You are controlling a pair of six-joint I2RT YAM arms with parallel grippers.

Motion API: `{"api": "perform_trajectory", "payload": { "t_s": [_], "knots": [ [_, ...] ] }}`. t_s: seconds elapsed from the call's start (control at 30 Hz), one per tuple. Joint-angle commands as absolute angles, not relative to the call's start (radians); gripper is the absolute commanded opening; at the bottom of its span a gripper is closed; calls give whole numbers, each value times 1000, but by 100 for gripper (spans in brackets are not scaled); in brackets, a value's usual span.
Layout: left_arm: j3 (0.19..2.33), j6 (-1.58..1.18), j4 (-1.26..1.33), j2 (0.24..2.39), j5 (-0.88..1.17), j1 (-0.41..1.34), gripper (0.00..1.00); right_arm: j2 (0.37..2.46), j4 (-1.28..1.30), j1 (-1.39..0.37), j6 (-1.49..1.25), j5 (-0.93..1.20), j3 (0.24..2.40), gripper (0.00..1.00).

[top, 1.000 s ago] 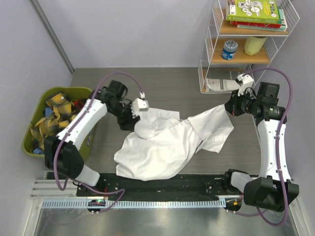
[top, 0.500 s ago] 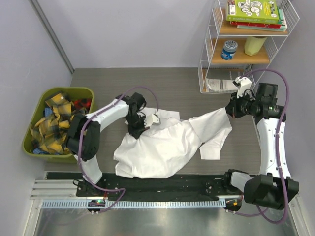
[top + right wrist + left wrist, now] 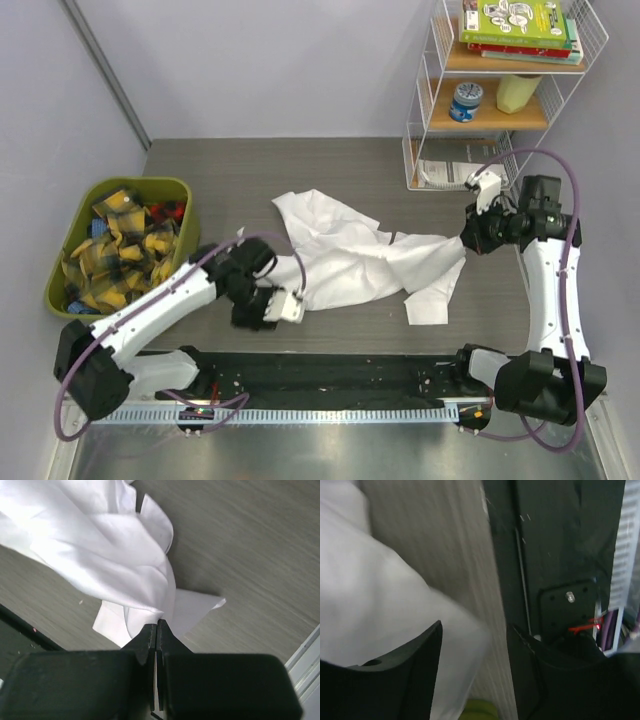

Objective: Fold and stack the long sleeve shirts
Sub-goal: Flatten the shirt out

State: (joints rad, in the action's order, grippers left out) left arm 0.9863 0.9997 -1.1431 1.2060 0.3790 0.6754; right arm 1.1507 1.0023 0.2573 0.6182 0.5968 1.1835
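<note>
Left edge of the tabletop (image 3: 250, 170): a green bin (image 3: 150, 181) holds yellow-and-black plaid cloths (image 3: 115, 240); the bin stands on the tabletop.

Near edge, left of centre: the left pincer (image 3: 262, 310) sits low over the tabletop, just beside the near-left end of the long sleeve shirt (image 3: 350, 260); in the left wrist view its fingers (image 3: 415, 670) stand apart, and blurred white cloth (image 3: 370, 605) shows in the gap without being pinched; a black strip (image 3: 350, 370) runs along the near edge beside it.

Centre: the shirt lies crumpled and unfolded; one part reaches toward the far edge, and the body stretches toward the right edge; a loose flap lies flat on the tabletop near the right end.

Right edge: the right pincer (image 3: 468, 238) has its fingers pressed together on a bunched fold of the shirt (image 3: 100, 545); in the right wrist view, cloth fans out from the closed tips (image 3: 156, 625).

Far right corner: a wire shelf (image 3: 500, 115) stands with books and containers.
</note>
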Motion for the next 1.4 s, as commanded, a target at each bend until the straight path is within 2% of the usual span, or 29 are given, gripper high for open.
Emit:
{"api": "perform_trajectory", "payload": {
  "t_s": [0.0, 0.03, 0.07, 0.17, 0.27, 0.4, 0.53, 0.63, 0.7, 0.77, 0.97, 1.17, 1.3, 1.37],
  "knots": [
    [865, 1006, -1158, 1126, 262, 651, 62, 1146, 1083, 261, 773, 539, 1102, 1],
    [888, 993, -1161, 1121, 282, 594, 64, 1146, 1086, 261, 787, 531, 1089, 1],
    [923, 983, -1164, 1120, 310, 563, 72, 1146, 1086, 261, 802, 523, 1066, 1],
    [1061, 916, -1157, 1132, 400, 460, 77, 1147, 1085, 261, 810, 525, 1049, 1],
    [1129, 850, -1132, 1172, 411, 426, 78, 1155, 1083, 261, 811, 523, 1046, 1],
    [1118, 839, -1201, 1229, 456, 433, 73, 1151, 1071, 261, 804, 526, 1043, 1],
    [1049, 766, -1201, 1239, 416, 564, 69, 1152, 1065, 261, 781, 532, 1046, 1],
    [953, 652, -1061, 1258, 241, 763, 68, 1166, 1048, 261, 755, 541, 1051, 1],
    [936, 615, -1025, 1348, 131, 813, 65, 1189, 1035, 261, 749, 545, 1057, 1],
    [959, 607, -1008, 1446, 71, 815, 57, 1203, 1034, 261, 742, 543, 1066, 1],
    [1052, 666, -896, 1676, -43, 660, 47, 1207, 1017, 261, 733, 560, 1055, 1],
    [1366, 663, -842, 1925, -74, 424, 48, 1259, 925, 261, 658, 578, 1054, 1],
    [1456, 659, -874, 1869, -3, 336, 53, 1273, 914, 261, 612, 612, 1094, 1],
    [1404, 695, -960, 1737, 151, 337, 59, 1269, 911, 261, 592, 620, 1109, 1]
  ]
}}
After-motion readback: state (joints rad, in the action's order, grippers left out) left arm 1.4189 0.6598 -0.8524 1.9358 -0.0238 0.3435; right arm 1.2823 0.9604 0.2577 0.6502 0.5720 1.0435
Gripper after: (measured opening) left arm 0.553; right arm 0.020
